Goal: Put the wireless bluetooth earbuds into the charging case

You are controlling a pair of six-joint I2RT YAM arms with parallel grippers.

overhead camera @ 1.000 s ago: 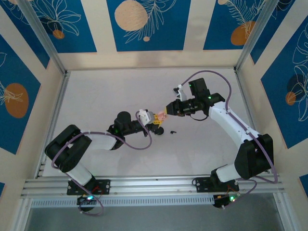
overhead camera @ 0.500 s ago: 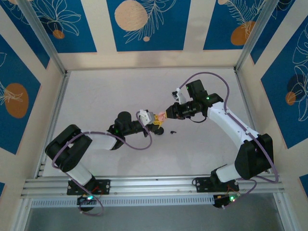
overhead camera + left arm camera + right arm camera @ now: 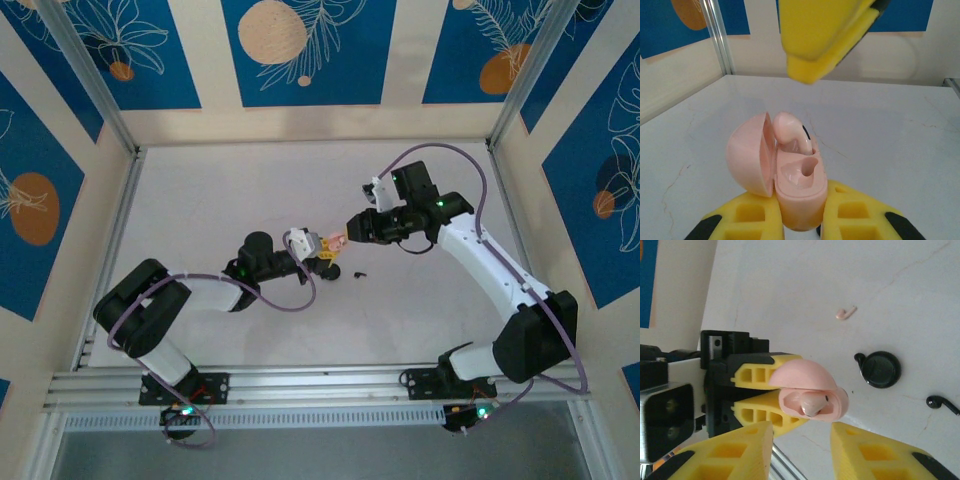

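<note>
At left, our left pincer (image 3: 800,221) is clamped tight on the pink charging case (image 3: 801,195), whose lid is swung open. Its wrist view shows us one pink earbud (image 3: 790,131) seated and the neighbouring socket bare. The right pincer (image 3: 801,440) hangs just beside the case, fingers parted, gripping nothing. Its wrist view adds a loose pink earbud (image 3: 845,314), a black case (image 3: 881,369) and a black earbud (image 3: 941,404) lying on the counter (image 3: 790,280).
</note>
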